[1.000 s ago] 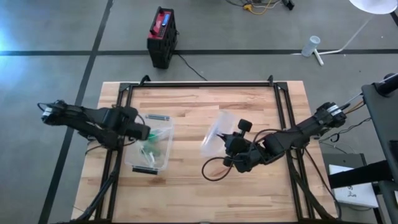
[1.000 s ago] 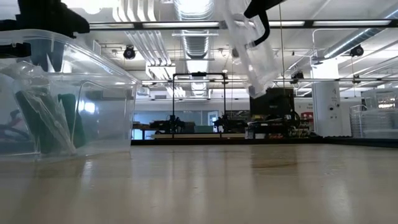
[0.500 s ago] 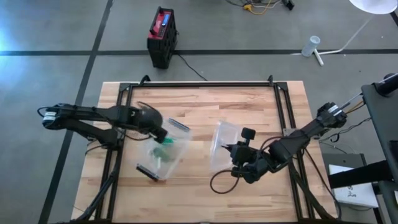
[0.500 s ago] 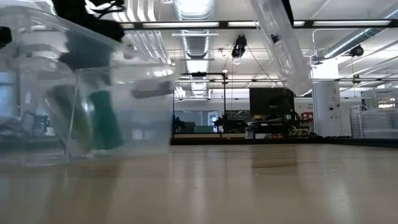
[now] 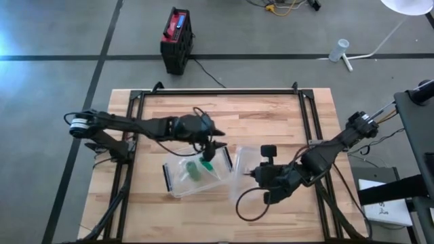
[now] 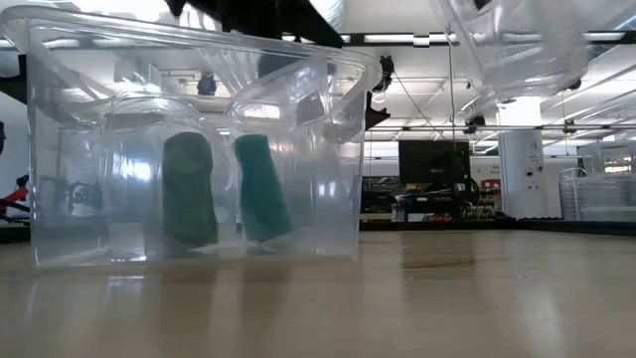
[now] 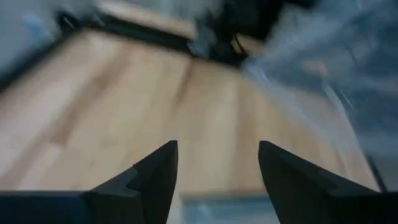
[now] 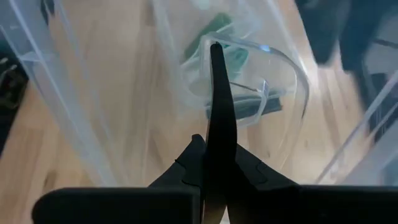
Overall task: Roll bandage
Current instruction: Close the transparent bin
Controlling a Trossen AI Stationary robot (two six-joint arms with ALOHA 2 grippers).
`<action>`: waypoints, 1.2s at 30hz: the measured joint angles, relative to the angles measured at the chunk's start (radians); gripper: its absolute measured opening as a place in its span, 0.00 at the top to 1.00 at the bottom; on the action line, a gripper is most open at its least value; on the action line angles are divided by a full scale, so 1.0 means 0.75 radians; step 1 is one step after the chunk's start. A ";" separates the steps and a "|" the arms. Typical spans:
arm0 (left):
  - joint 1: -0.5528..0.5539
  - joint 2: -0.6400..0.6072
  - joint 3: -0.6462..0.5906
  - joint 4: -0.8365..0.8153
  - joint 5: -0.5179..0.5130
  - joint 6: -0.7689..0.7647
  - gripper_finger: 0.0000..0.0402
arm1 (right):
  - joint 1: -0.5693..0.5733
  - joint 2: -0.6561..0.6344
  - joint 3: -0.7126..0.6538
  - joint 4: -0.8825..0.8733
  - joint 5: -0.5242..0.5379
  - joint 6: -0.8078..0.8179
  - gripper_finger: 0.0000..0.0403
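Now | green bandage (image 5: pixel 193 169) in bin (image 5: pixel 178 184) | just below left hand (image 5: pixel 211 148)

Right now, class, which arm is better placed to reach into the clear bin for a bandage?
Left: its open end effector hangs over the clear bin; the right end effector is shut on the lid.

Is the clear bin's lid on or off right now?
Off. The right hand holds the lid lifted beside the open clear bin.
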 joint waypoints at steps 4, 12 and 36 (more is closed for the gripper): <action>-0.065 -0.043 0.251 -0.768 0.030 -0.126 0.46 | -0.004 0.001 0.087 -0.083 -0.051 -0.010 0.94; -0.412 -0.099 0.554 -1.863 0.034 -0.663 0.51 | -0.136 0.001 0.157 -0.015 -0.121 -0.305 0.94; -0.678 -0.376 -0.143 -1.309 -0.171 -0.819 0.81 | -0.358 0.130 0.153 -0.025 -0.358 -0.469 0.94</action>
